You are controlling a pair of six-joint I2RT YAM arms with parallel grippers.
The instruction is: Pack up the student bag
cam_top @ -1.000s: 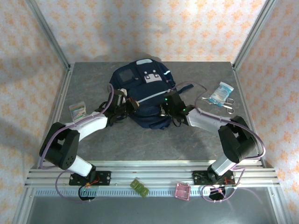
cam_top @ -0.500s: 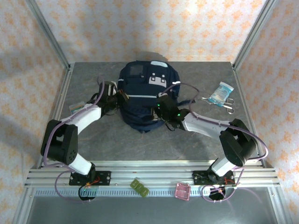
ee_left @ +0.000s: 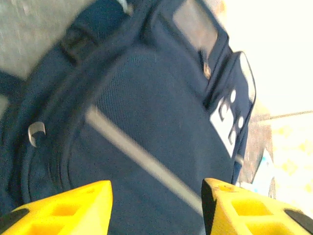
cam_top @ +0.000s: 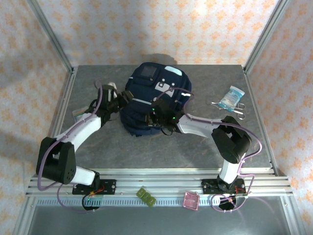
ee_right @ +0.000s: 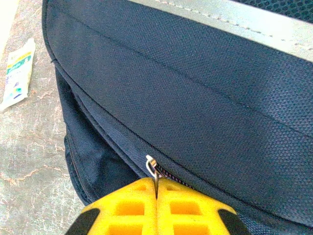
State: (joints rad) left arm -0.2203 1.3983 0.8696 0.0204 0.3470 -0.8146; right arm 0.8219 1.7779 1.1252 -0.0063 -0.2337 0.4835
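Pinching the metal zip pull (ee_right: 152, 169) of the navy bag (cam_top: 156, 93), the right gripper (ee_right: 156, 208) is pictured with its two yellow fingers (ee_right: 122, 208) pressed together on the pull. The grip is made at the bag's near lower edge, just under a dark seam. The left gripper (ee_left: 156, 210) is held with its two yellow fingers (ee_left: 63, 205) well apart and nothing between them. It is aimed at the bag's left side, where one pale grey stripe (ee_left: 142, 161) is seen running across the fabric.

One bag is counted, set at the middle of the grey table (cam_top: 195, 147) towards its far edge, between the two arms. Its near right side is partly covered by the right gripper and by a mauve cable (cam_top: 183, 93) looped over it.

At the far right of the table, well apart from the bag, one clear packet with blue print (cam_top: 231, 97) is laid across one pair of scissors (cam_top: 238, 108). At the left, one small packet (cam_top: 79, 115) is found just beside the left arm. Two small pieces are lodged on the metal rail (cam_top: 161, 183) at the near edge: one green (cam_top: 146, 197) and one pink (cam_top: 190, 200).
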